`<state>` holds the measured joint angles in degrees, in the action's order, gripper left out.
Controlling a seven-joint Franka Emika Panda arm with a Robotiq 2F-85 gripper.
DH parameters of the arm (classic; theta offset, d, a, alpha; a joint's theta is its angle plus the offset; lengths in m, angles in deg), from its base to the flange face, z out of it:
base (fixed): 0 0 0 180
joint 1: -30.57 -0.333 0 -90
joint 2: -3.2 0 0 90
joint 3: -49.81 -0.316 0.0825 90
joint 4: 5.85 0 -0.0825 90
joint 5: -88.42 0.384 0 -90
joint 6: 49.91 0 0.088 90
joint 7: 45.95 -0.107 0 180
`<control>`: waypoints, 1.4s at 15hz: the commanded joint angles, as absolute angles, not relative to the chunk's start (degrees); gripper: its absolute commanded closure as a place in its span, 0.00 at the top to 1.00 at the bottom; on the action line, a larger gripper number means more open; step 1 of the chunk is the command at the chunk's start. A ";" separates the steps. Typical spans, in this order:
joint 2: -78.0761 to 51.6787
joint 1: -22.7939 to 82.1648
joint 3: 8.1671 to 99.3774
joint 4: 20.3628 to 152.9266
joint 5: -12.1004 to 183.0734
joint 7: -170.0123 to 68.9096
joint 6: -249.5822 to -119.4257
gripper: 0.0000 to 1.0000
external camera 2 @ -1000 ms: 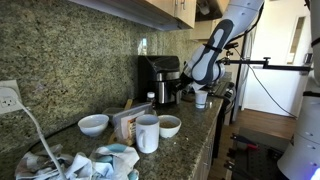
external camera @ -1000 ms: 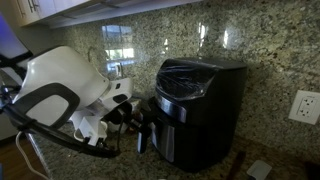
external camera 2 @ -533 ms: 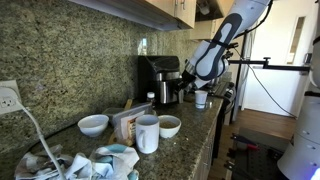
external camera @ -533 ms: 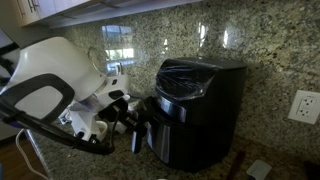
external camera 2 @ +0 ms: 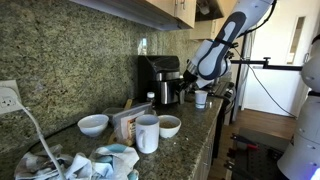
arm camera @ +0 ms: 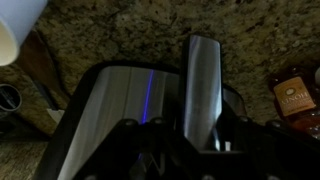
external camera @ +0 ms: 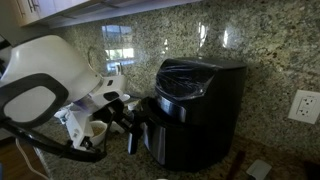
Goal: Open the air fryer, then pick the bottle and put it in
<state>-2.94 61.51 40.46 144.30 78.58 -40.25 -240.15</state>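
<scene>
The large black boxy air fryer [external camera: 200, 105] with a glossy rounded top stands on the speckled granite countertop [external camera 2: 198, 132], directly ahead of the gripper [arm camera: 190, 152]. The gripper is clamped narrow on the fryer's silver drawer handle [arm camera: 203, 85]. In the wrist view, the small brownish bottle [arm camera: 296, 95] stands right of the gripper, apart from it.

Gleamed glossy black plastic on the air fryer [external camera: 195, 100]; shone smooth brushed metal along its handle [arm camera: 203, 85]; looked polished speckled stone across surface [external camera 2: 198, 126] and backsplash [external camera: 270, 50].

One air fryer [external camera 2: 158, 75], one bottle [arm camera: 295, 97], two bowls [external camera 2: 93, 125].
</scene>
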 commanded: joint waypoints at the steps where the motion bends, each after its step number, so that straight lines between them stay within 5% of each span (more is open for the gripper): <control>1: -2.38 67.75 31.79 150.10 74.52 -46.25 -239.52 0.17; 10: -4.79 82.43 25.11 154.19 54.00 -57.88 -245.99 0.17; 21: -5.26 87.78 25.18 152.13 37.55 -65.91 -246.10 0.17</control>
<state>-3.41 86.63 26.42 151.29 41.11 -63.17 -248.21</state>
